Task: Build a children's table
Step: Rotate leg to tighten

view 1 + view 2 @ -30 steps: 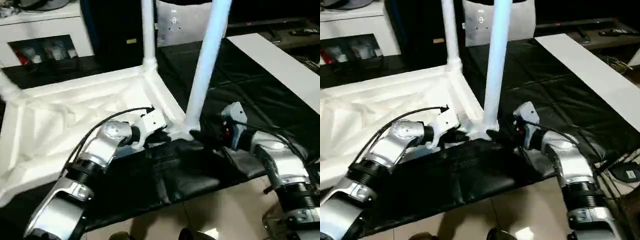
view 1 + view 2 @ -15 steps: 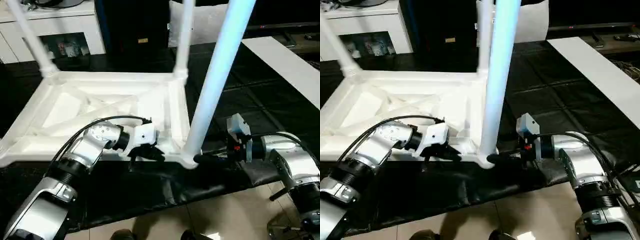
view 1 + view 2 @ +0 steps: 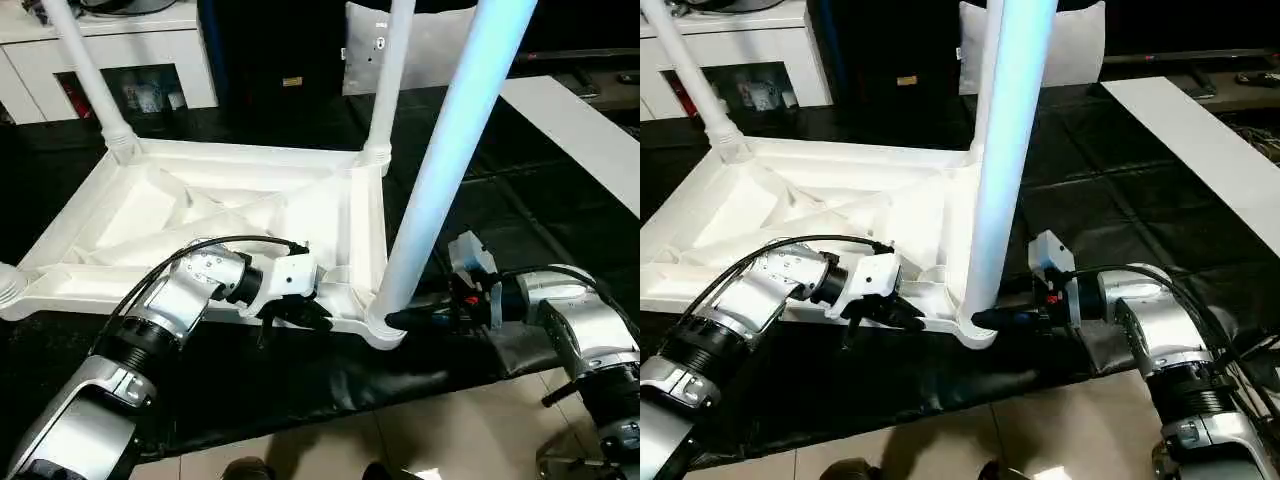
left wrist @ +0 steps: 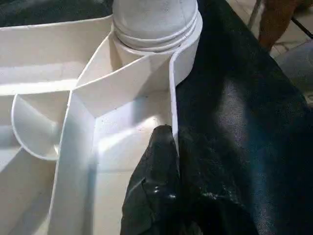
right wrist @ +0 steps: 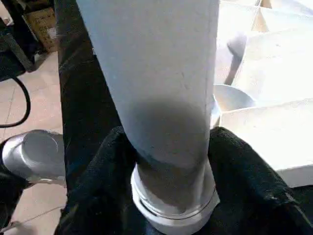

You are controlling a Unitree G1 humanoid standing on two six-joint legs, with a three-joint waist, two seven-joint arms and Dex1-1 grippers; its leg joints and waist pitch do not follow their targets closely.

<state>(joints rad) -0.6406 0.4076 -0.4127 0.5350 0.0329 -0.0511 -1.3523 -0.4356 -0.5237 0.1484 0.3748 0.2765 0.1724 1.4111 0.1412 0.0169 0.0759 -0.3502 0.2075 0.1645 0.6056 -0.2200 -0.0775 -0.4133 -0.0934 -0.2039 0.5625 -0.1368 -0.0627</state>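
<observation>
Leg-tightening step: right gripper [image 5: 166,161] clamps the near-corner leg [image 3: 440,190]; left gripper [image 4: 159,161], fingers together, seemingly pinches the tabletop [image 3: 200,210] rim. Next: twist the leg home.

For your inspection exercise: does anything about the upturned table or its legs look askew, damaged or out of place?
Nothing stands out. The table top lies ribbed side up on the black cover, and the near corner leg rises from its socket, its base between the right pincer's fingers.

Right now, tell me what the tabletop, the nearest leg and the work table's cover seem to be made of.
Tabletop: looks like moulded white plastic, smooth, thin ribs across its underside.
Nearest leg: apparently a white plastic tube, satin sheen, ridged collar at its base.
Cover: black sheet, faintly glossy, creased; vinyl or coated fabric, I cannot tell which.
</observation>
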